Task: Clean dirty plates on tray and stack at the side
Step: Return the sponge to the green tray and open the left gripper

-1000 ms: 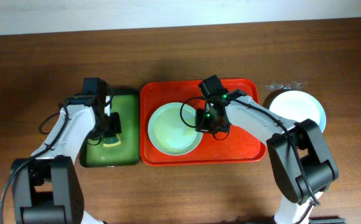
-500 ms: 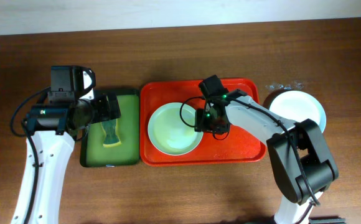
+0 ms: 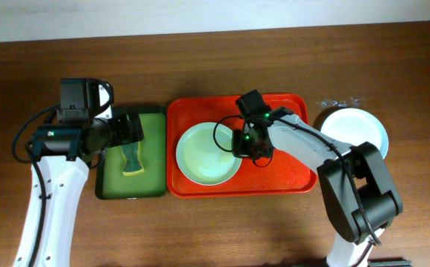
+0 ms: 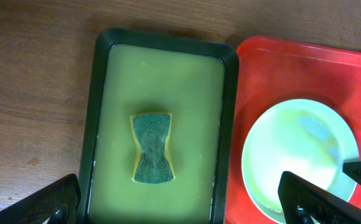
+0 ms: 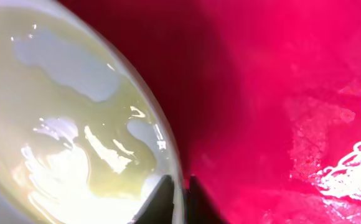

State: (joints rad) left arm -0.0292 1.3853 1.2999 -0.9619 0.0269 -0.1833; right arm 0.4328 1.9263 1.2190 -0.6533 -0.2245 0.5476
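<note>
Centre frame, on the red tray (image 3: 289, 174): pale mint plate (image 3: 207, 153), wet with yellowish film, its right rim pinched between the closed tips of the right pincer (image 5: 177, 199). At left, above the green tray (image 4: 96, 124) with sponge (image 4: 152, 148) lying inside: left pincer (image 3: 130, 127) spread wide, gripping nothing. Far right, on the surface (image 3: 200, 67): white plate (image 3: 352, 127), beside the tray.

Robotics lab bench, wooden table (image 3: 215, 74), two tabletop arms (image 3: 304, 144), plain white wall (image 3: 200, 15)
</note>
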